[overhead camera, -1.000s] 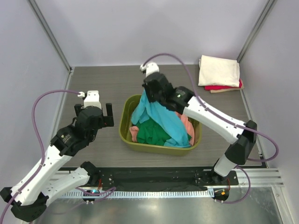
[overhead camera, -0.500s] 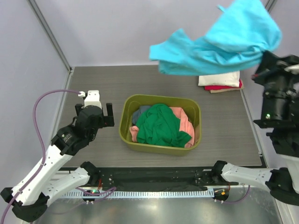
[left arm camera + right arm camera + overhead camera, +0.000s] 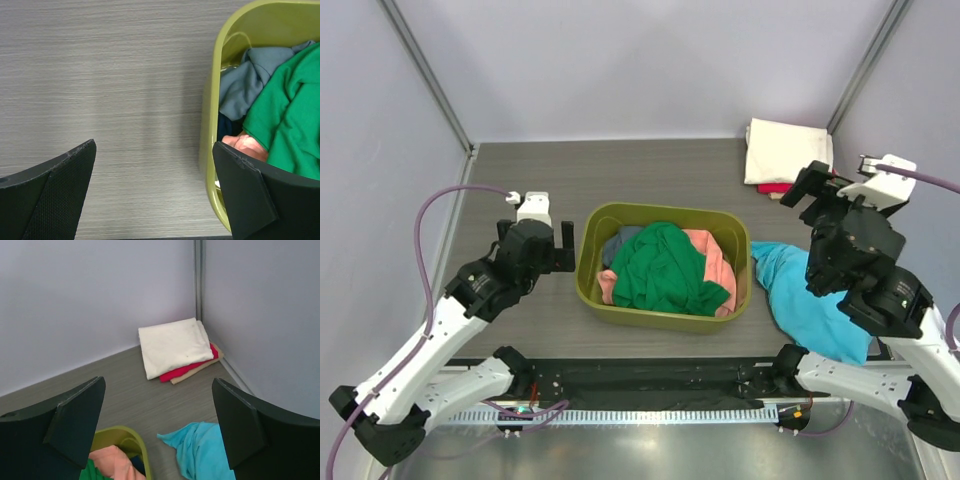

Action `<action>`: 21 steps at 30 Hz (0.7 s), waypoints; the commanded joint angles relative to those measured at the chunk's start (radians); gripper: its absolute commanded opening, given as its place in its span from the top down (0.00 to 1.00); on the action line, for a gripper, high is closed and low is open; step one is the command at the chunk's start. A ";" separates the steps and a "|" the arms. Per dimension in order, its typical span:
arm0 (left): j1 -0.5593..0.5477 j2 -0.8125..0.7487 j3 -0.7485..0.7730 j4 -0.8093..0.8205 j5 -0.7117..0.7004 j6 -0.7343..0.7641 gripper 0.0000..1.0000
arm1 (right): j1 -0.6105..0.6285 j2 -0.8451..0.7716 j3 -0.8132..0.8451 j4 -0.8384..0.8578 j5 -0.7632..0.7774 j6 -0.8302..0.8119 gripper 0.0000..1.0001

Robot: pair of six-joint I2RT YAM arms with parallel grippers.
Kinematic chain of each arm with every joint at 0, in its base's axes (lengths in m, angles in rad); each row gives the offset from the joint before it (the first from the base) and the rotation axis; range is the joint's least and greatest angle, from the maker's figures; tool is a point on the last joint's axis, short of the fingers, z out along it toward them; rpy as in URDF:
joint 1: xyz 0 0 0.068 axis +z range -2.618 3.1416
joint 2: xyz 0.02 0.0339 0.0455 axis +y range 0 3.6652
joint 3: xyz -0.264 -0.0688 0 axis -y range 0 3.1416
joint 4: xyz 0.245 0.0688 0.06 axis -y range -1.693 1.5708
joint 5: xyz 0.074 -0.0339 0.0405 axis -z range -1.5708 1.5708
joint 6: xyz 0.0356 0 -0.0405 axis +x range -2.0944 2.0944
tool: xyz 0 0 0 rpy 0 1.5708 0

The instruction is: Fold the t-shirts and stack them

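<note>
Turquoise t-shirt (image 3: 808, 300) lies crumpled just right of the tub (image 3: 660, 319). Right gripper (image 3: 158, 405), above that side, stands spread and empty. Left gripper (image 3: 152, 170), left of the tub, likewise.

The top view looks down from high above the near edge, wide enough to take in the whole counter (image 3: 540, 170). The left wrist view faces straight down, close over the counter, and catches the left wall of the tub (image 3: 209, 125). The right wrist view sits higher and tilts towards the far right corner. It shares the folded stack (image 3: 172, 345) and the turquoise shirt (image 3: 200, 450) with the top view. The tub appears in all three.
</note>
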 commanded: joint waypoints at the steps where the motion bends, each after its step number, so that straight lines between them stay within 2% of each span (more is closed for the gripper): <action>1: 0.006 0.007 0.020 0.036 0.023 -0.020 0.00 | 0.002 0.013 -0.004 -0.095 -0.045 0.179 0.06; 6: 0.008 0.025 0.023 0.029 0.023 -0.026 0.00 | -0.010 0.112 -0.071 -0.208 -0.182 0.346 0.01; 9: 0.008 0.019 0.020 0.026 0.018 -0.026 0.00 | -0.137 0.159 -0.154 -0.221 -0.447 0.451 0.00; 10: 0.009 0.018 0.020 0.024 0.018 -0.026 0.00 | -0.227 0.162 -0.204 -0.219 -0.589 0.474 0.00; 13: 0.009 0.003 0.014 0.026 0.013 -0.026 0.00 | -0.332 0.177 -0.276 -0.218 -0.686 0.519 0.00; 19: 0.009 -0.020 0.012 0.030 0.004 -0.026 0.00 | -0.440 0.287 -0.361 -0.241 -0.864 0.552 0.00; 21: 0.011 -0.025 0.009 0.026 -0.002 -0.024 0.00 | -0.441 0.315 -0.378 -0.238 -0.920 0.560 0.07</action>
